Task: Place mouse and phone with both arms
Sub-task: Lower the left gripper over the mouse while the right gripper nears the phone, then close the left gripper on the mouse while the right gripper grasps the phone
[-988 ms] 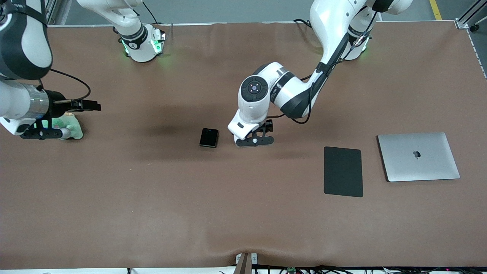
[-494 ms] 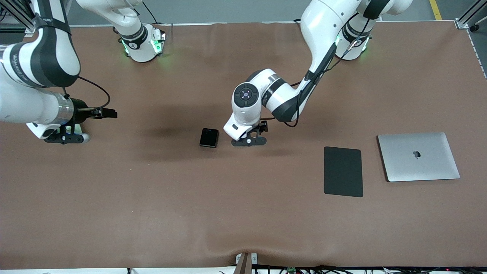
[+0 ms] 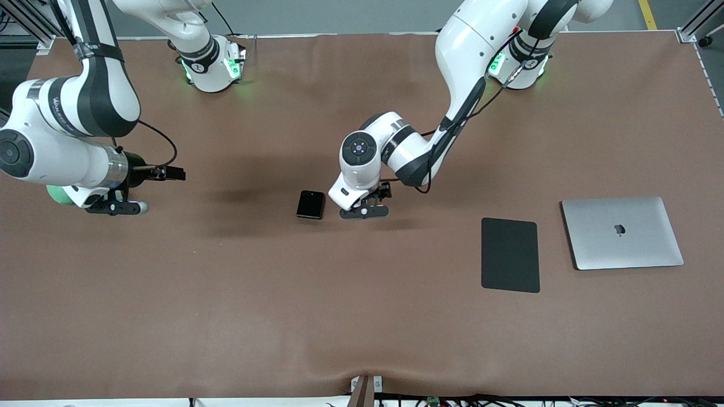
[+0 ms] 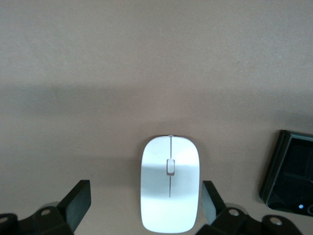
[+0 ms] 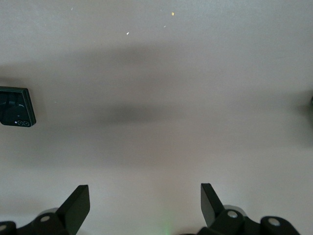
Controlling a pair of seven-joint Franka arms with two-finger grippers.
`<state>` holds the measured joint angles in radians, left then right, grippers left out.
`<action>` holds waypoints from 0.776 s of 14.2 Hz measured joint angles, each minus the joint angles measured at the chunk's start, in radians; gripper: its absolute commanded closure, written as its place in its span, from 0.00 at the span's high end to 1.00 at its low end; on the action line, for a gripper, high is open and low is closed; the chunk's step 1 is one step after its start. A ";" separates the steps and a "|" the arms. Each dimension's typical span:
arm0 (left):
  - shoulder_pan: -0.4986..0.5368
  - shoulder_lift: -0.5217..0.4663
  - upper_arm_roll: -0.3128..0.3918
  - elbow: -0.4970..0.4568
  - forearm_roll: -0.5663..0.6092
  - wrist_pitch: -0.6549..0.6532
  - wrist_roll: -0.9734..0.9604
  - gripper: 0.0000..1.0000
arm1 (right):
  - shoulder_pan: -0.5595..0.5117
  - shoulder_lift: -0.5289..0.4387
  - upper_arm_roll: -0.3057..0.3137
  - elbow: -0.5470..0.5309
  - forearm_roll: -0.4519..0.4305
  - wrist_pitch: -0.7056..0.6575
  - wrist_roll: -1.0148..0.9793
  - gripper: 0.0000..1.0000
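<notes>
A closed silver laptop [image 3: 622,232] lies flat on the brown surface [image 3: 226,316] toward the left arm's end, with a matte black rectangular pad [image 3: 510,255] just beside it, apart from it and a little nearer the front camera.

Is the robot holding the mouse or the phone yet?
No, nothing is held. The left gripper hangs open above the mouse, not gripping it. The right gripper is open over bare table, away from the phone.

My left gripper [image 3: 365,212] hides the mouse [image 4: 169,190] from the front camera, and my left wrist view cuts the phone [image 4: 289,176] off at its edge.
</notes>
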<state>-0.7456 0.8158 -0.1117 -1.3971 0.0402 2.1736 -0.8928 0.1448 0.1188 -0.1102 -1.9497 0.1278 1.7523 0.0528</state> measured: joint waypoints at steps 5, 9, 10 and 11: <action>-0.012 0.021 0.000 0.000 0.000 0.042 -0.021 1.00 | 0.042 -0.005 0.001 -0.050 0.001 0.079 0.050 1.00; -0.018 0.048 0.000 0.000 0.000 0.081 -0.050 1.00 | 0.092 -0.005 0.002 -0.077 0.001 0.129 0.119 1.00; -0.021 0.054 0.000 0.000 0.000 0.083 -0.050 1.00 | 0.105 -0.005 0.003 -0.092 0.001 0.156 0.131 1.00; -0.024 0.059 0.000 0.000 0.000 0.083 -0.050 1.00 | 0.116 -0.005 0.003 -0.111 0.001 0.183 0.136 1.00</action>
<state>-0.7692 0.8744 -0.1118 -1.3970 0.0401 2.2571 -0.9431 0.2612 0.1138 -0.1072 -2.0604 0.1286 1.9349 0.1890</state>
